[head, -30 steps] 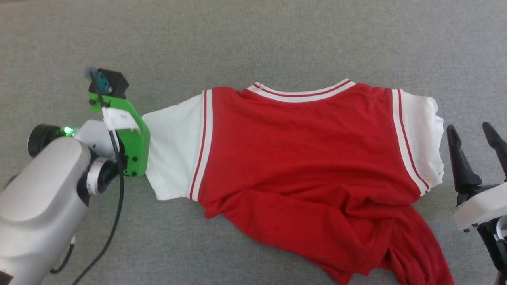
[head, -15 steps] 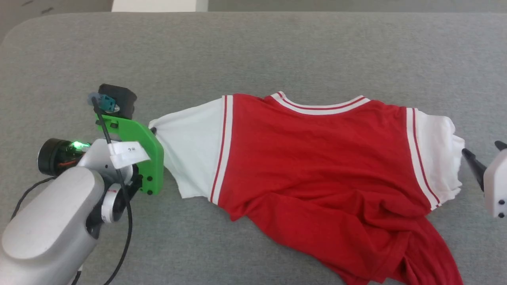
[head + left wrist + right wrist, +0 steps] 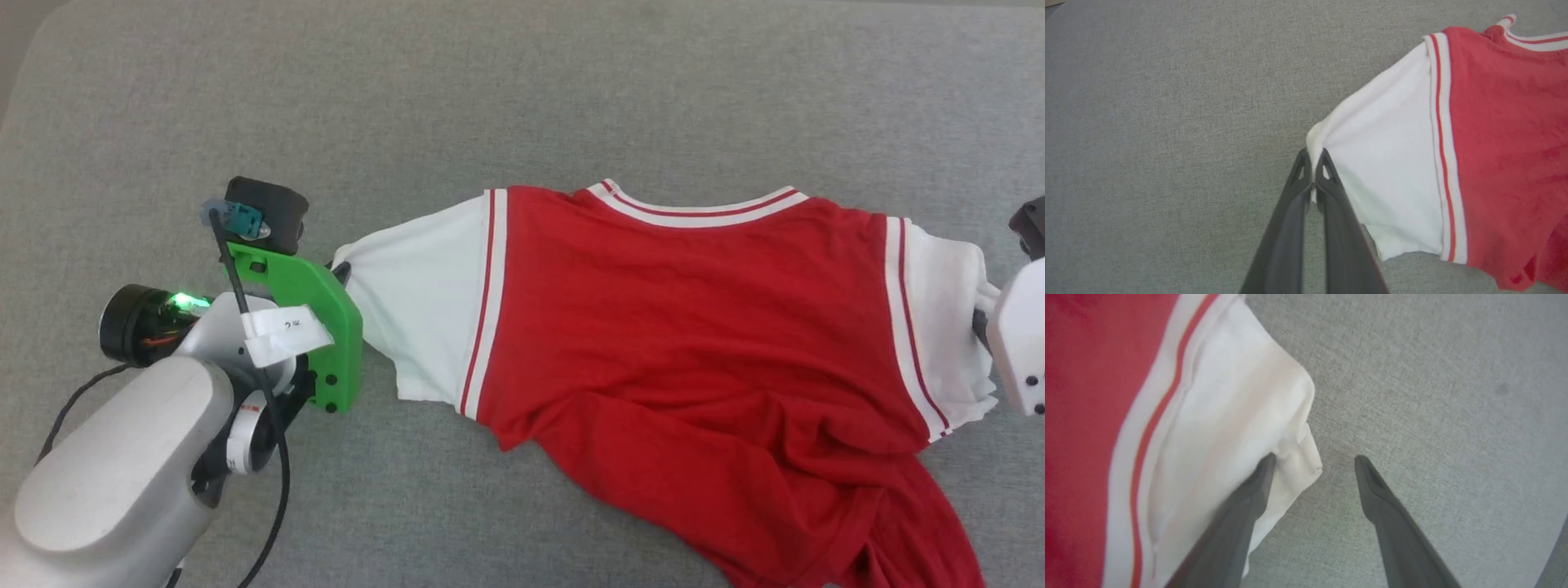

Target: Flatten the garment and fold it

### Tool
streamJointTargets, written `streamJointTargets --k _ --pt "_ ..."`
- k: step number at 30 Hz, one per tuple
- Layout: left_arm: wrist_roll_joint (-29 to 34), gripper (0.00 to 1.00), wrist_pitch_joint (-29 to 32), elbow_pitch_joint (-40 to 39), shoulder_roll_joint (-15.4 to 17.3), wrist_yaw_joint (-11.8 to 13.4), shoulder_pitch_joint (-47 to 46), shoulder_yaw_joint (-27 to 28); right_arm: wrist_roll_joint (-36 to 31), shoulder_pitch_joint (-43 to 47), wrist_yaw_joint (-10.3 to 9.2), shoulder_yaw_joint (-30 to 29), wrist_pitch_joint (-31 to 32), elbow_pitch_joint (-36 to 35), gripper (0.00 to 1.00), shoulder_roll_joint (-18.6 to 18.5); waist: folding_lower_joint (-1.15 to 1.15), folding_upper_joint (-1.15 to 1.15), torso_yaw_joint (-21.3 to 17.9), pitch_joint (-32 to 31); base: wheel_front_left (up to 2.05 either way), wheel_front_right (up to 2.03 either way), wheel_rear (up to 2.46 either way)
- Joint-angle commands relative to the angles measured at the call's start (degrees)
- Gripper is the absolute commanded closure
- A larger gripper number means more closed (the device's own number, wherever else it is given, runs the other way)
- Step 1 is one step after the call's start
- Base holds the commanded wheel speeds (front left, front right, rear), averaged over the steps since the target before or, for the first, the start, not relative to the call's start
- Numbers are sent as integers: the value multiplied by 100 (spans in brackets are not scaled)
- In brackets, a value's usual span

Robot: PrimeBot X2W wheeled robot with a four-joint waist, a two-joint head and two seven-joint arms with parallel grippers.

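Nearest me, the garment [image 3: 694, 327] lies on the grey padded surface [image 3: 522, 98], its red hem bunched at the near right. Farther back, my left gripper [image 3: 1312, 158] pinches the tip of the left white sleeve. My right gripper [image 3: 1315, 458] stands spread, one finger over the right sleeve's edge. The striped collar lies farthest.

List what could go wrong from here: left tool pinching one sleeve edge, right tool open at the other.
The left tool is shut on only the very edge of the white sleeve; a pull could slip it free.
The right tool is open, one finger over the other sleeve, one over bare grey surface; closing may catch only a thin fold.
The hem of the garment is bunched; pulling the sleeves alone likely won't flatten it.
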Motion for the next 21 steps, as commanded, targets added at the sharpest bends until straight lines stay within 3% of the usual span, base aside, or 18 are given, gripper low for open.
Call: streamJointTargets --k 1,5,6,7,13,21 --pt "35 100 5 -28 -58 28 -26 3 -1 -126 -8 168 -46 87 0 -67 0 0 82 90 0 0 0" --pt "46 100 -35 -3 -86 17 -82 17 190 -171 -8 516 20 263 0 -144 0 0 174 179 0 0 0" --pt "51 100 -42 13 -90 6 -99 15 252 -155 -8 627 81 296 57 -177 0 0 197 193 0 0 0" --pt "53 100 -46 26 -94 -5 -111 11 312 -134 -8 732 134 305 100 -210 0 0 214 201 0 0 0" --pt "50 100 -78 171 -123 -42 -135 -8 647 -107 -8 1070 191 307 100 -428 0 0 237 126 0 0 0" --pt "-19 100 -259 421 -137 -86 32 3 841 -175 -8 801 -503 343 100 -487 0 0 96 -486 0 0 0"
